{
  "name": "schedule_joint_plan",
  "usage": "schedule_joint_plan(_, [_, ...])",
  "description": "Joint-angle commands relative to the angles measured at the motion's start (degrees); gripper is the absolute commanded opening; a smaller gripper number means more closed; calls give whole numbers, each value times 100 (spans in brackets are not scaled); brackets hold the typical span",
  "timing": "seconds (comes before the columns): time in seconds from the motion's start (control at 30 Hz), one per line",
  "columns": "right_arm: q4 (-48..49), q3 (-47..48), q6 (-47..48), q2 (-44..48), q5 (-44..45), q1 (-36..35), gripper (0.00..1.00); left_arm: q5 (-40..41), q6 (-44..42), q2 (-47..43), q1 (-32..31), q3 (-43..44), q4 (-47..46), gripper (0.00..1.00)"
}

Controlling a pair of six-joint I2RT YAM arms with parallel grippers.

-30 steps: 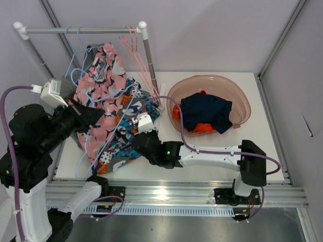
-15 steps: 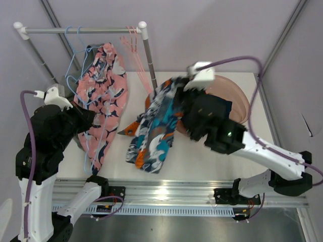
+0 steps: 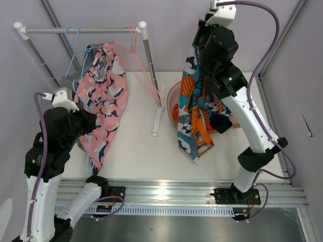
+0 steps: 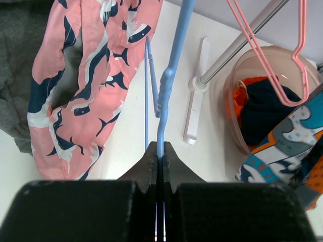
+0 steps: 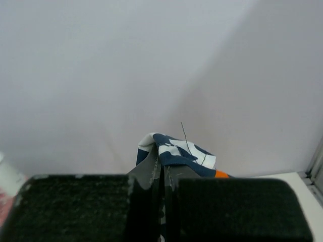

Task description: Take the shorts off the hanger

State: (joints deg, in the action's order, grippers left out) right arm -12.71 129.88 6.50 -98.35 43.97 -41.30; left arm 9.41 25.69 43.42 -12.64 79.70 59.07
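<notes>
**Shorts hung clear, over by the basin**

Across the surface (image 3: 136, 151), a pink pair (image 3: 103, 96) hung by the rack (image 3: 81, 30), and the basin (image 3: 170, 98) sat to its right. The shorts (image 3: 194, 111) dangled below our raised right end effector (image 5: 161, 174), which was pressed together on their top edge. Their long axis was vertical, the hem near the basin. Our left end effector (image 4: 157, 154) pinched the blue hanger (image 4: 171, 75), well apart from the shorts.
</notes>
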Motion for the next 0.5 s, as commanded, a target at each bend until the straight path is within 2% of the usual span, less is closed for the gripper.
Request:
schedule_joint_plan(0.0, [-206,827,62,-316,-546,499,0,43,-170,-88,-28,-121,-396,0])
schedule_joint_plan(0.13, [250,1082,264,-369,-670,851,0,44,-187,-53,-28,-262,-501,0])
schedule_joint_plan(0.27, [470,1346,-25,-352,-898,1473,0,-36,-205,26,-28,-341,-589,0])
schedule_joint_plan(0.47, [849,1662,-360,-448,-1592,1976,0,-44,-231,175,-28,-289,-668,0])
